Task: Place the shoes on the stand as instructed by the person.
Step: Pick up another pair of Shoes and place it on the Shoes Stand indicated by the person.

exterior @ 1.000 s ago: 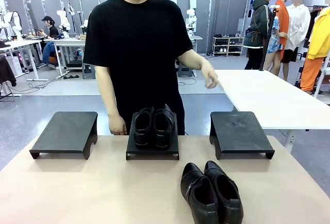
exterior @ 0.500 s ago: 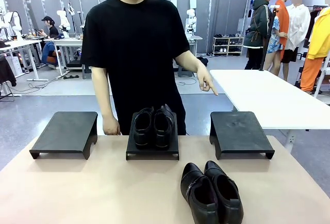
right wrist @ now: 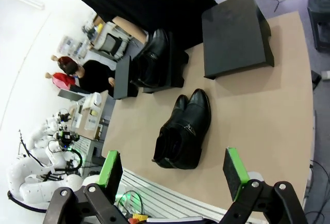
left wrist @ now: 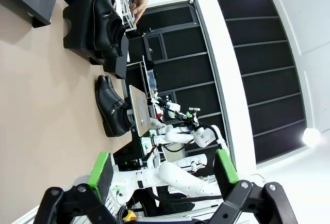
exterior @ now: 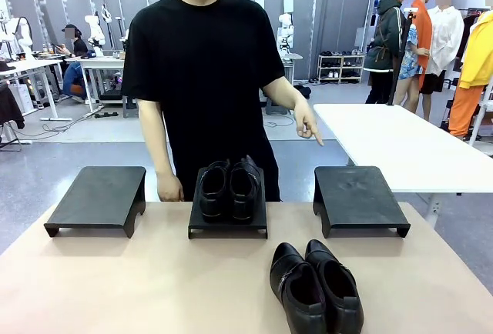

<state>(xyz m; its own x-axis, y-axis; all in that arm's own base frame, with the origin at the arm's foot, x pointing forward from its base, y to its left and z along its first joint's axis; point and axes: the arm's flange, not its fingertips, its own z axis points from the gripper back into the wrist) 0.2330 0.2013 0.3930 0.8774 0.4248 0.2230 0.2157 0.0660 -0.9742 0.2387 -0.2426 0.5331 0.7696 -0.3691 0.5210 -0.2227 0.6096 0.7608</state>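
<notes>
Both sets of jaws stand wide apart and hold nothing. The left gripper shows its green pads spread along the bottom of its wrist view, and the right gripper does the same in its own view, with the tan table beyond it.

Three black stands sit in a row across the middle of the front view. The middle stand carries one pair of glossy black dress shoes, set side by side. The left stand and the right stand are bare. The second pair lies on the table at the lower centre-right of the frame, its two shoes touching, near the right stand but apart from it.

The person fills the upper centre. Their pointing hand has its forefinger aimed downward, above and a little left of the right stand. Their other hand hangs at the far table edge, between the left and middle stands.

This looks like the instruction step: the finger seems to mark the right stand as the place for the second pair. The next move probably belongs to the right gripper, which looks at a slant towards those shoes. It would need to descend with its jaws wide, close on the leather without pushing the shoes apart, and lift them clear of the stand's front lip.
</notes>
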